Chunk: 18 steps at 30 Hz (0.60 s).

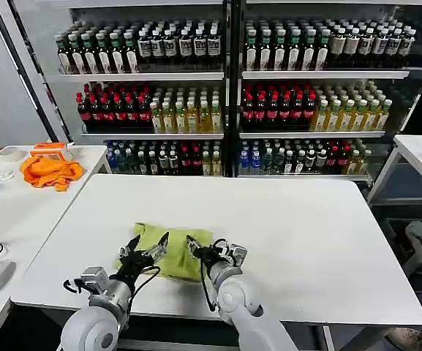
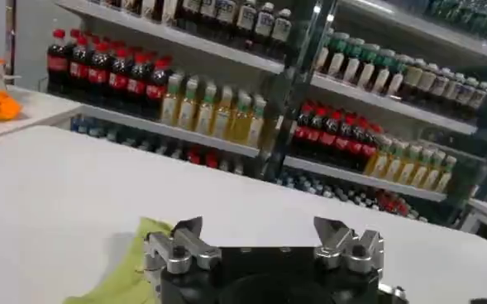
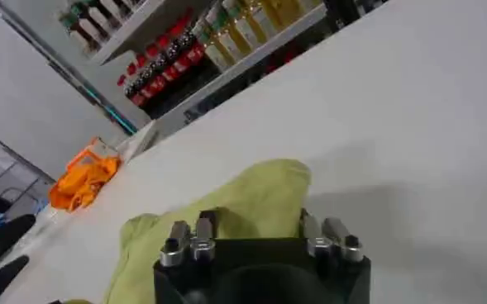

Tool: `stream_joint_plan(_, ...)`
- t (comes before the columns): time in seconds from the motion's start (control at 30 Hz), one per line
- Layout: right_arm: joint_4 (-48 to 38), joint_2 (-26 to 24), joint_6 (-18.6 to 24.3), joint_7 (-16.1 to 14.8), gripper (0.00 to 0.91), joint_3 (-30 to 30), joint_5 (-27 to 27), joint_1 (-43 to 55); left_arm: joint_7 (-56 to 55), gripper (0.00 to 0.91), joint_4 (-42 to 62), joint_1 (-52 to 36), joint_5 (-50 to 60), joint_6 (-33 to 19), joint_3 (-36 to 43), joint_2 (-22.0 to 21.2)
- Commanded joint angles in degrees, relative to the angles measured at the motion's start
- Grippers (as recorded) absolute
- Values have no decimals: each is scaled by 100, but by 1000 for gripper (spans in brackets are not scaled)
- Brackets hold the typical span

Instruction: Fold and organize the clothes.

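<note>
The right gripper [image 3: 255, 235] is sitting low over a white table [image 3: 392, 124]. Its two metal fingers [image 3: 187, 239] are closed together. A lime-green T-shirt [image 3: 243, 198] is lying bunched up on the table, and part of it is right at the fingers. Farther off, an orange cloth [image 3: 82, 182] is lying in a heap on another white table. Behind it, shelves [image 3: 193, 41] are holding rows of bottles [image 3: 156, 70] with red, yellow and green drinks.
</note>
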Motion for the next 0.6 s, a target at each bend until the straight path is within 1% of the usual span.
stream_joint_plan(0.03,-307,2,34,61,0,-29,10,298,-1,907,1,37,-13,-11,-94,-11)
stream_joint_plan(0.17,-316,-196,-27,9,0,74,-168,365,-2,907,39,-5,-15,-10,-77,-37)
stream_joint_plan(0.27,-340,-451,-134,-64,0,166,-367,432,0,907,63,-29,-12,-8,-52,-63)
stream_joint_plan(0.4,-392,-947,-304,-302,0,335,-696,564,4,907,70,-34,-12,-8,-27,-92)
stream_joint_plan(0.43,-404,-1118,-345,-424,0,393,-747,598,5,907,73,-34,-9,-4,-19,-101)
stream_joint_plan(0.57,-421,-1646,-512,-686,0,577,-921,725,10,907,77,-28,-5,0,1,-124)
stream_joint_plan(0.6,-428,-1715,-540,-735,0,606,-961,738,12,907,78,-31,-6,3,5,-126)
